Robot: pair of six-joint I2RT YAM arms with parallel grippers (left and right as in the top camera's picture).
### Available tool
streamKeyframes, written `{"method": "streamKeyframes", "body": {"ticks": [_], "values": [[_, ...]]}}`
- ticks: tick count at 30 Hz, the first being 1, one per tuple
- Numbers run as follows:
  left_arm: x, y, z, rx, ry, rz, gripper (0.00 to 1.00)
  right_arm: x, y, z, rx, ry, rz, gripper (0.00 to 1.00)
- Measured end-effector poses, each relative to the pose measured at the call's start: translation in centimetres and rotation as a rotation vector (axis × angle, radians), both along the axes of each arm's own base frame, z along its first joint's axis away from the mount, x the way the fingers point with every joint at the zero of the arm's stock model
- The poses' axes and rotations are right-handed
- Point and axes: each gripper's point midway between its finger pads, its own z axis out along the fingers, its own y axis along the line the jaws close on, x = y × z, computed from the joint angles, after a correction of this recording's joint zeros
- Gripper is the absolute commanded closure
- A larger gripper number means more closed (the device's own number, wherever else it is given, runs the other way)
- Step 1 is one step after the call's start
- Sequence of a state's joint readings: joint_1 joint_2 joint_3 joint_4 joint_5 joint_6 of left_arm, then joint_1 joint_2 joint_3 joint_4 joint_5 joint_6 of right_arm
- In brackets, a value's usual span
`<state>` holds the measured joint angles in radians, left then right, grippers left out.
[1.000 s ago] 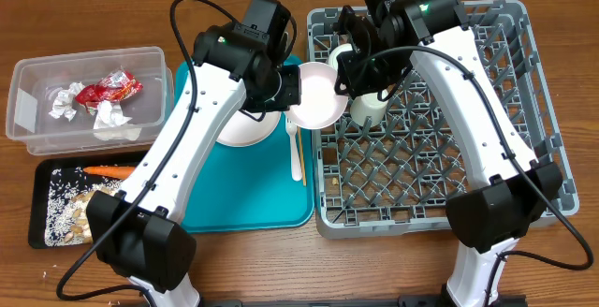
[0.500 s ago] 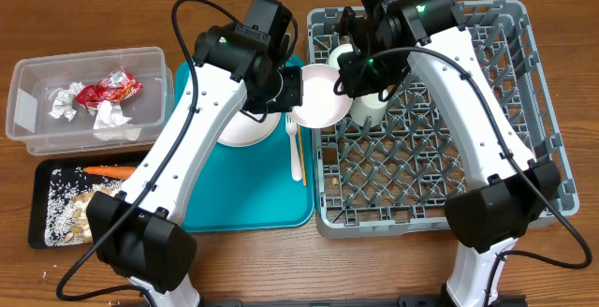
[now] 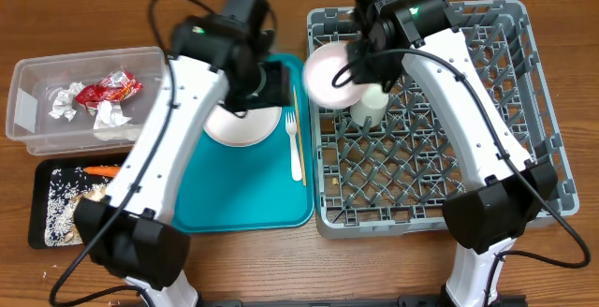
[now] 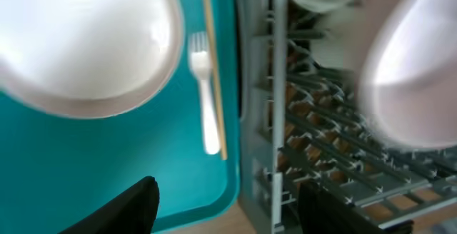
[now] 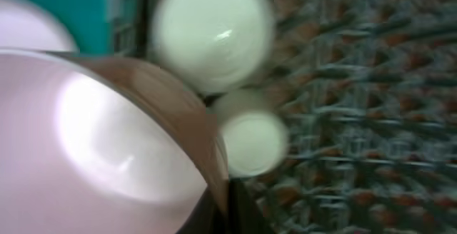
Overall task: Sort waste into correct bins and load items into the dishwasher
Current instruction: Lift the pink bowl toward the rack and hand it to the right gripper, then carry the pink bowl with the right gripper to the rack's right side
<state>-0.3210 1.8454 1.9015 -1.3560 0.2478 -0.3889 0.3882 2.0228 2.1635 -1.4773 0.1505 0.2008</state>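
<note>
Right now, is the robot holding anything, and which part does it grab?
The right gripper pinches the pink plate by its rim. The left gripper is open and holds nothing.

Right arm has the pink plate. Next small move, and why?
Probably carry the pink plate right, over the dish rack toward its back right corner: the right gripper holds it above the rack's left edge, and the left gripper stands open, off it.
</note>
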Motion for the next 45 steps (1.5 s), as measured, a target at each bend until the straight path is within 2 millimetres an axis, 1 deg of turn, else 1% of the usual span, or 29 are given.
{"method": "streamKeyframes", "body": {"ticks": [1, 2, 3, 4, 5, 6, 7, 8, 9, 10, 11, 14, 19, 22, 23, 26, 28, 31, 33, 35, 36, 37, 41, 43, 45], "values": [[0.1, 0.7, 0.2, 0.003, 0.005, 0.017, 0.31, 0.5, -1.7, 0.2, -0.07, -0.032, -0.07, 0.96], [0.3, 1.6, 0.2, 0.008, 0.01, 0.036, 0.2, 0.9, -3.5, 0.6, -0.145, -0.068, -0.147, 0.96], [0.3, 2.3, 0.2, 0.013, 0.017, 0.053, 0.07, 1.1, -5.0, 1.0, -0.203, -0.097, -0.205, 0.96], [0.3, 2.9, 0.2, 0.018, 0.027, 0.069, 0.0, 1.2, -6.9, 1.7, -0.284, -0.134, -0.285, 0.96], [0.2, 3.4, 0.1, 0.025, 0.035, 0.076, 0.0, 0.9, -9.0, 2.5, -0.371, -0.175, -0.373, 0.96], [0.1, 3.8, 0.0, 0.031, 0.045, 0.084, 0.0, 0.8, -10.1, 3.1, -0.424, -0.201, -0.421, 0.96], [-0.1, 4.0, 0.0, 0.038, 0.052, 0.088, 0.0, 0.4, -11.7, 4.1, -0.5, -0.246, -0.492, 0.96], [-0.2, 4.2, -0.1, 0.042, 0.055, 0.089, 0.0, 0.3, -12.9, 5.0, -0.555, -0.291, -0.548, 0.94], [-0.2, 4.2, -0.1, 0.046, 0.056, 0.09, 0.0, 0.2, -13.8, 5.9, -0.599, -0.338, -0.592, 0.86], [-0.2, 4.3, -0.1, 0.051, 0.054, 0.091, 0.0, 0.3, -14.5, 6.7, -0.632, -0.384, -0.631, 0.87], [-0.2, 4.3, -0.1, 0.053, 0.054, 0.091, 0.0, 0.4, -15.0, 7.3, -0.653, -0.417, -0.659, 0.96], [-0.1, 4.4, -0.2, 0.06, 0.052, 0.093, 0.0, 0.4, -16.2, 8.2, -0.682, -0.475, -0.727, 0.96], [-0.1, 4.5, -0.2, 0.06, 0.052, 0.093, 0.0, 0.6, -18.0, 8.3, -0.679, -0.485, -0.786, 0.96], [-0.1, 4.5, -0.2, 0.06, 0.052, 0.093, 0.0, 0.7, -19.9, 8.4, -0.684, -0.487, -0.833, 0.96], [-0.1, 4.5, -0.2, 0.06, 0.052, 0.093, 0.0, 0.6, -20.9, 8.4, -0.692, -0.48, -0.857, 0.96], [-0.1, 4.5, -0.2, 0.06, 0.052, 0.093, 0.0, 0.2, -22.8, 8.4, -0.703, -0.469, -0.902, 0.96], [-0.1, 4.5, -0.2, 0.06, 0.052, 0.093, 0.0, 0.1, -23.5, 8.4, -0.707, -0.47, -0.926, 0.96], [-0.1, 4.5, -0.2, 0.06, 0.052, 0.093, 0.0, 0.4, -23.4, 7.7, -0.715, -0.484, -0.934, 0.96], [-0.1, 4.5, -0.2, 0.06, 0.052, 0.093, 0.0, 0.5, -23.1, 6.7, -0.746, -0.488, -0.918, 0.96], [-0.1, 4.5, -0.2, 0.06, 0.052, 0.093, 0.0, 0.6, -22.7, 5.4, -0.788, -0.487, -0.891, 0.96], [-0.1, 4.5, -0.2, 0.061, 0.052, 0.093, 0.0, 0.5, -22.4, 4.2, -0.84, -0.495, -0.865, 0.96], [-0.1, 4.5, -0.2, 0.061, 0.052, 0.093, 0.0, 0.5, -22.3, 3.4, -0.873, -0.506, -0.849, 0.96], [-0.1, 4.5, -0.2, 0.062, 0.052, 0.094, 0.0, 0.4, -21.5, 0.9, -1.001, -0.558, -0.774, 0.96], [-0.1, 4.5, -0.2, 0.063, 0.051, 0.094, 0.0, 1.0, -20.5, 0.0, -1.039, -0.596, -0.729, 0.96], [-0.1, 4.5, -0.2, 0.063, 0.051, 0.094, 0.0, 1.7, -19.5, -0.5, -1.049, -0.632, -0.708, 0.96]]}}
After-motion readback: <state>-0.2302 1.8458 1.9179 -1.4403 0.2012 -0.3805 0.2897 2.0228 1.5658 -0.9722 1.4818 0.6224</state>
